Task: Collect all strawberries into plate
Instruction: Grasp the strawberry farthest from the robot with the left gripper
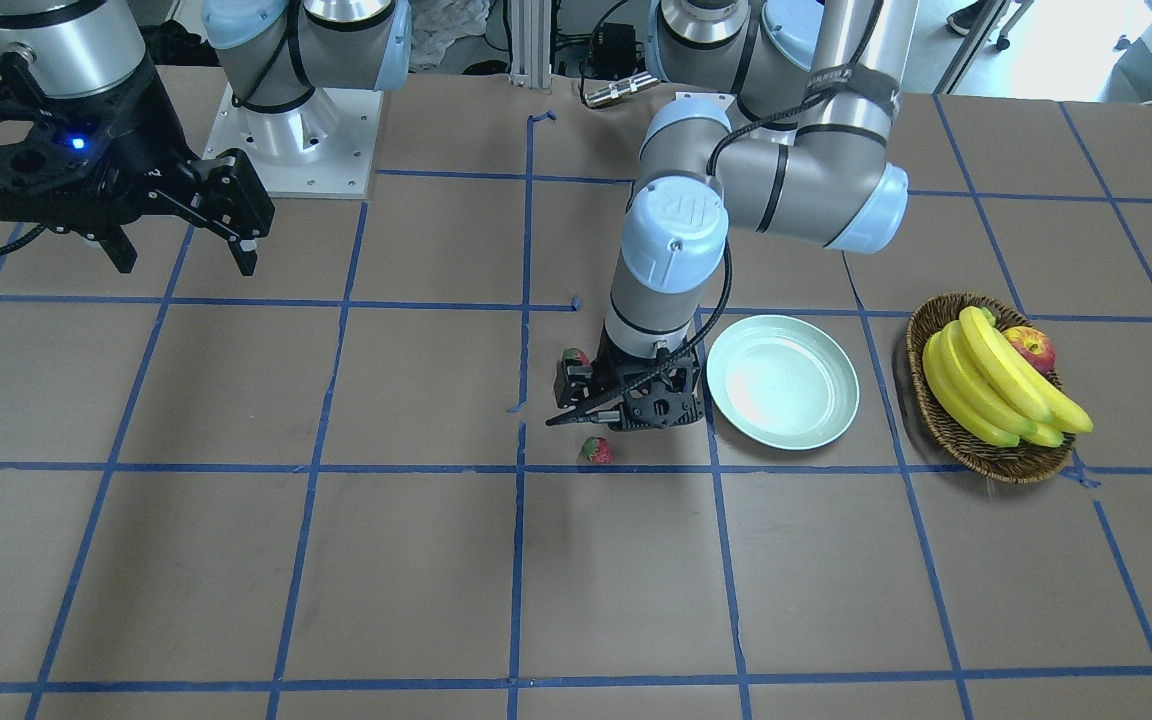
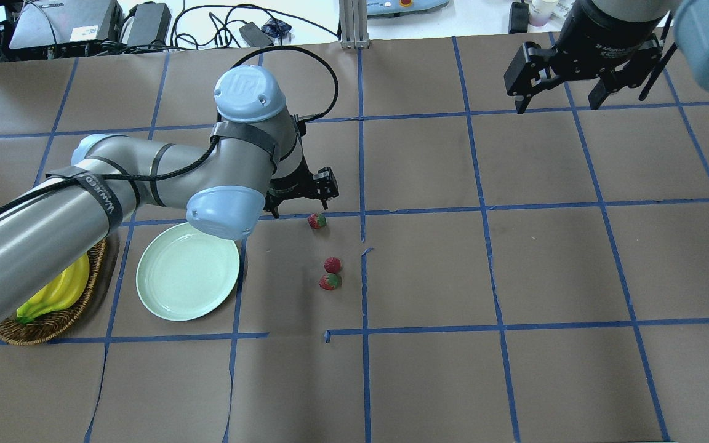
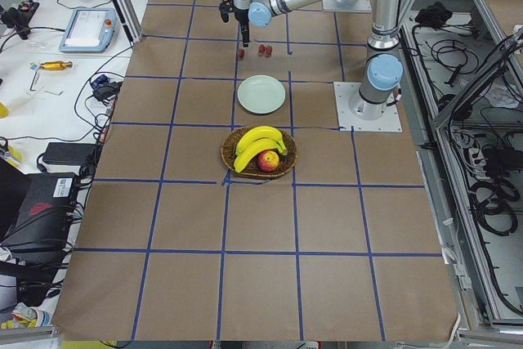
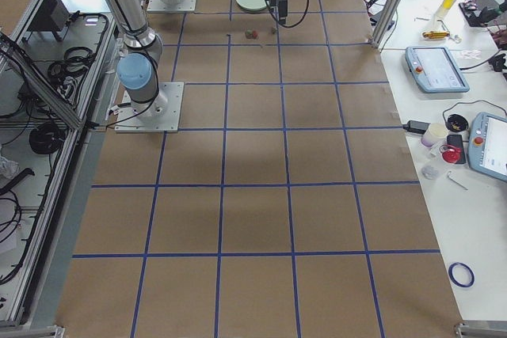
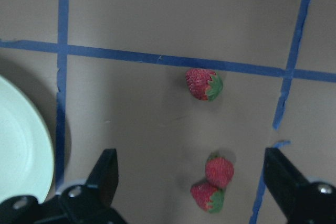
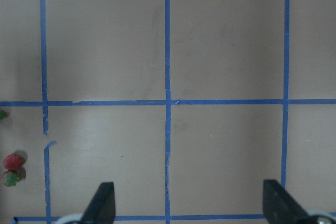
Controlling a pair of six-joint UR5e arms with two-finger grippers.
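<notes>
Three strawberries lie on the brown table. In the overhead view one strawberry [image 2: 316, 220] lies apart, farther from the robot, and two strawberries [image 2: 331, 273] touch each other. The pale green plate [image 2: 187, 271] is empty, left of them in that view. My left gripper [image 2: 302, 194] hovers open above the table over the strawberries. Its wrist view shows the pair [image 5: 214, 183] between the open fingers [image 5: 107, 167], the single strawberry [image 5: 203, 84] ahead and the plate's rim [image 5: 31, 145] at the left. My right gripper [image 2: 556, 101] is open and empty, raised far off at the back right.
A brown wicker basket [image 1: 986, 455] with bananas [image 1: 996, 385] and a red-yellow apple [image 1: 1031, 348] stands beyond the plate [image 1: 782, 381]. Blue tape lines grid the table. In the front view the left arm hides most of the pair; the single strawberry [image 1: 595, 451] shows.
</notes>
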